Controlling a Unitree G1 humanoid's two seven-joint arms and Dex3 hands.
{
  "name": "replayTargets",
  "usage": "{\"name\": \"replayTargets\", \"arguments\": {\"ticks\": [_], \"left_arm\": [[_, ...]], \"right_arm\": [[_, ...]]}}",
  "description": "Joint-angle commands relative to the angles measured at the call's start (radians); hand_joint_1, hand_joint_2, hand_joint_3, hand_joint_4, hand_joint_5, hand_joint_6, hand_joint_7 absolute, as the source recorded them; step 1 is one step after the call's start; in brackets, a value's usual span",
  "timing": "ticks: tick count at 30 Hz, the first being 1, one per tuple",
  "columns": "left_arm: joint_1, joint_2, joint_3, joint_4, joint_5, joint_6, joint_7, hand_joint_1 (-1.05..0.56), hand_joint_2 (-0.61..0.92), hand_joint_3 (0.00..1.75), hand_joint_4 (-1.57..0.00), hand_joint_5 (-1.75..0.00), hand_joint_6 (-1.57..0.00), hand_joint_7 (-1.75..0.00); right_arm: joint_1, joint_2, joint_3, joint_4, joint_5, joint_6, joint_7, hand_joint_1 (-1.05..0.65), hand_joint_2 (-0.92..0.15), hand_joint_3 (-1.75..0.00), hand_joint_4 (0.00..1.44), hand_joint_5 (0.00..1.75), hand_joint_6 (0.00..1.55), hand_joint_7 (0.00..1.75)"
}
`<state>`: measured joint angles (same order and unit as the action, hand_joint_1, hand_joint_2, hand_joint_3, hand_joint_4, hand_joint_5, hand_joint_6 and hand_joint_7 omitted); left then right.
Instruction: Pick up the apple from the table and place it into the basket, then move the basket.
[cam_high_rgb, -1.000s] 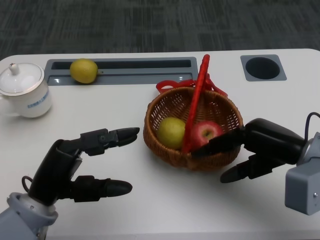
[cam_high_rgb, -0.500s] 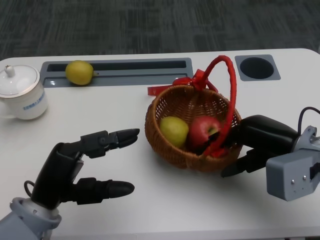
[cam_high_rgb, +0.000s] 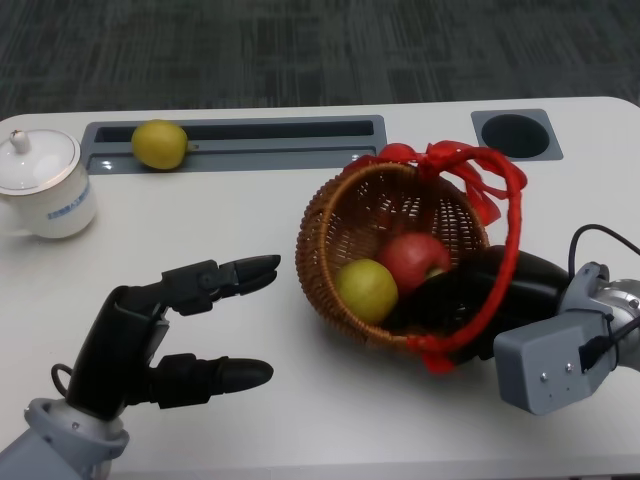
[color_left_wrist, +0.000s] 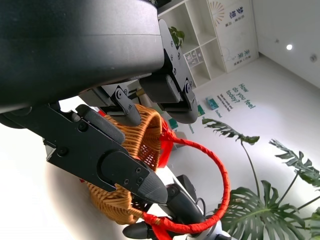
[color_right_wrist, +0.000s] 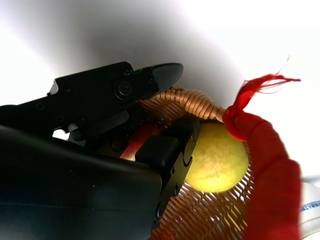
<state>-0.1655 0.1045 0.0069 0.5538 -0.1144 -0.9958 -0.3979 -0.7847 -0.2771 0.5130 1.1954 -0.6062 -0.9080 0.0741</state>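
Head view, lower left: left hand (cam_high_rgb: 150, 335), fingers apart, holding nothing. Lower right: right hand (cam_high_rgb: 480, 295) is closing on the near rim of the tilted basket (cam_high_rgb: 345, 215). Centre: apple (cam_high_rgb: 415, 260) inside it, touching a yellow-green fruit (cam_high_rgb: 367, 290). Upper left: cup (cam_high_rgb: 45, 180) and lemon (cam_high_rgb: 160, 143) on the table (cam_high_rgb: 230, 215).

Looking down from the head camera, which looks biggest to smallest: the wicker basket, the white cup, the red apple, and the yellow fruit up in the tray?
1. Wicker basket, clearly largest.
2. White cup.
3. Red apple, though partly hidden.
4. Yellow fruit.
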Motion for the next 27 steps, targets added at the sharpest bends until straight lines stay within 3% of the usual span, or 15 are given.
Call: {"name": "replayTargets", "arguments": {"ticks": [1, 5, 7, 16, 23, 24, 27], "left_arm": [[0.007, 0.002, 0.011, -0.013, -0.002, -0.012, 0.023, -0.51, 0.76, 0.00, -0.85, -0.03, -0.81, -0.02], [-0.001, -0.005, 0.013, -0.002, -0.004, -0.029, 0.032, -0.52, 0.76, 0.00, -0.87, -0.04, -0.83, -0.02], [-0.005, -0.005, 0.014, 0.005, -0.002, -0.038, 0.035, -0.53, 0.77, 0.01, -0.87, -0.04, -0.83, -0.02], [0.001, -0.025, 0.033, 0.009, 0.003, -0.069, 0.075, -0.54, 0.78, 0.00, -0.89, -0.04, -0.84, -0.01], [0.015, -0.025, 0.049, 0.005, 0.011, -0.093, 0.100, -0.53, 0.79, 0.00, -0.90, -0.04, -0.85, -0.02], [0.020, -0.024, 0.050, 0.001, 0.014, -0.093, 0.102, -0.54, 0.79, 0.00, -0.90, -0.04, -0.85, -0.02], [0.034, -0.022, 0.052, -0.009, 0.020, -0.092, 0.108, -0.54, 0.80, 0.00, -0.90, -0.04, -0.86, -0.02]], "right_arm": [[-0.007, 0.007, 0.007, -0.012, -0.014, -0.022, -0.028, -0.38, -0.92, -0.27, 1.13, 0.21, 0.89, 0.03], [-0.033, 0.000, -0.004, -0.036, -0.015, -0.069, -0.094, -0.33, -0.92, -0.28, 0.94, 0.87, 0.94, 0.01], [-0.052, -0.003, -0.015, -0.040, -0.013, -0.075, -0.125, -0.32, -0.92, -0.24, 0.87, 1.09, 0.95, 0.01], [-0.129, -0.026, -0.082, 0.006, 0.030, -0.051, -0.146, -0.32, -0.92, -0.22, 0.75, 1.70, 0.96, 0.01], [-0.157, -0.051, -0.098, 0.073, 0.018, 0.045, -0.138, -0.34, -0.92, -0.17, 0.77, 1.67, 0.98, 0.01], [-0.159, -0.055, -0.095, 0.082, 0.016, 0.064, -0.134, -0.33, -0.92, -0.16, 0.79, 1.60, 0.97, 0.01], [-0.161, -0.066, -0.085, 0.104, 0.002, 0.123, -0.137, -0.33, -0.92, -0.17, 0.91, 1.04, 0.95, 0.00]]}}
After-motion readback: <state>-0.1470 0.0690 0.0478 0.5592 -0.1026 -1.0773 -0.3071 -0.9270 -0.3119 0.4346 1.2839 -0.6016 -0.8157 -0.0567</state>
